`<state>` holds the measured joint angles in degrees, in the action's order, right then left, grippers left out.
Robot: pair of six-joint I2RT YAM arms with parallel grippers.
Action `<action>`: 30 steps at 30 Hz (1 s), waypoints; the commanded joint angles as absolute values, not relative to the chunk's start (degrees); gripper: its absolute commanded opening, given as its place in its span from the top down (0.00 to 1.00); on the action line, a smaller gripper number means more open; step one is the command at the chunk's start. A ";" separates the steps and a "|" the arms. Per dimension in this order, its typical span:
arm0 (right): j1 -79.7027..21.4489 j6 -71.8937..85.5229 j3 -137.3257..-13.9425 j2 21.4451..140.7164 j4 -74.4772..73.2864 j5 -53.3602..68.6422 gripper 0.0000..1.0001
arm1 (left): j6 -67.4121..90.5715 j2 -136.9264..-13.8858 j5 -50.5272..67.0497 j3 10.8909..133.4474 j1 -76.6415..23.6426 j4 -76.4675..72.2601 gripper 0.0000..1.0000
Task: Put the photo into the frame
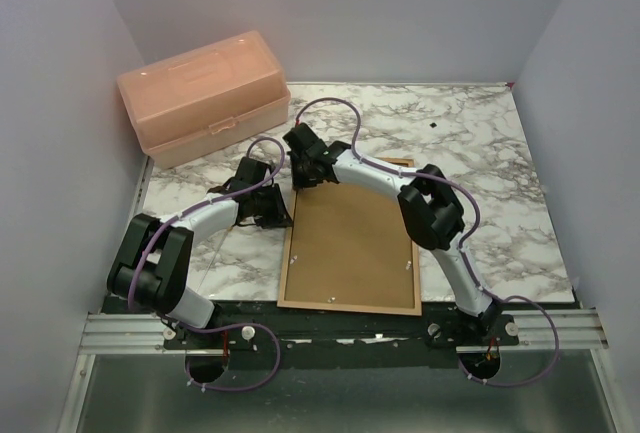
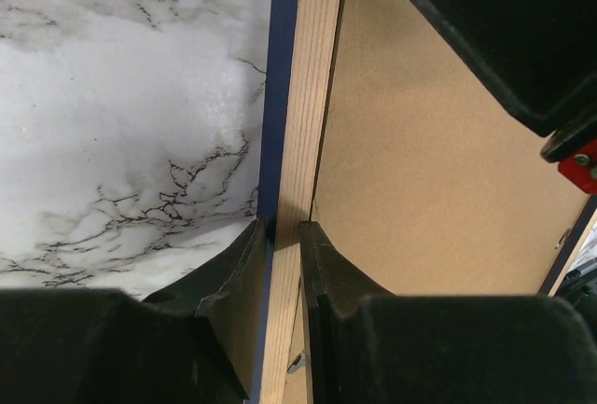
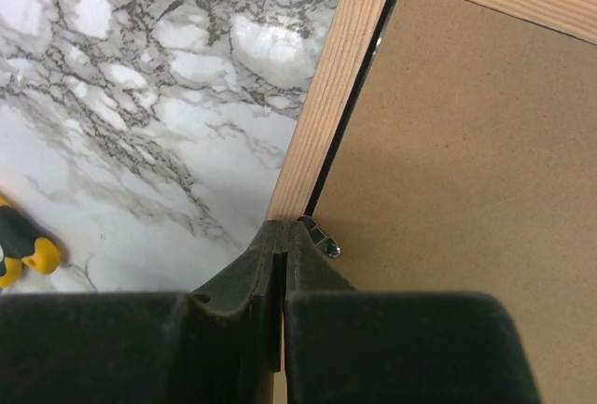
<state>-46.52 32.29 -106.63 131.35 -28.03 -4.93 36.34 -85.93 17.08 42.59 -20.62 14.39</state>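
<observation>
The large thin rectangular picture frame (image 1: 345, 304) lies flat on the white marble-patterned table (image 1: 480, 153) between the two arms. Its light wood back is up and one short side is close to the near edge. A brown fibreboard backing board (image 1: 350, 243) fills its opening.

The left gripper (image 1: 278, 215) sits at the frame's left long rail, towards the far end. In the left wrist view its jaws are closing across that rail: one dark finger (image 2: 238, 264) is at the navy blue outer side and the other stands on the inner side over the backing board.

The right gripper (image 1: 308, 179) reaches in over the frame's far left corner. In the right wrist view its two fingers are pressed together with only a thin seam between them. Their tips rest at the inner edge of the wood rail, just beside a small silver metal tab (image 3: 323, 237) on the backing board.

A small yellow and black object (image 3: 23, 253) lies on the marble at the left edge of that view; I cannot tell what it is. A peach translucent plastic box (image 1: 205, 93) with a latched lid stands in the far left corner of the table, well apart from the frame
</observation>
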 commanded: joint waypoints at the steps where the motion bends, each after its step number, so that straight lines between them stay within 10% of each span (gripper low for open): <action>1: -45.44 32.23 -107.74 134.65 -30.72 -16.64 0.96 | 34.63 -88.17 13.28 41.16 -20.57 16.26 0.78; 11: -45.45 32.59 -105.31 132.28 -28.08 -16.42 0.97 | 34.80 -89.40 13.09 41.32 -20.57 16.22 0.99; 30: -43.64 31.98 -105.12 131.36 -29.53 -16.48 0.98 | 34.80 -91.76 13.19 41.84 -20.83 16.35 1.00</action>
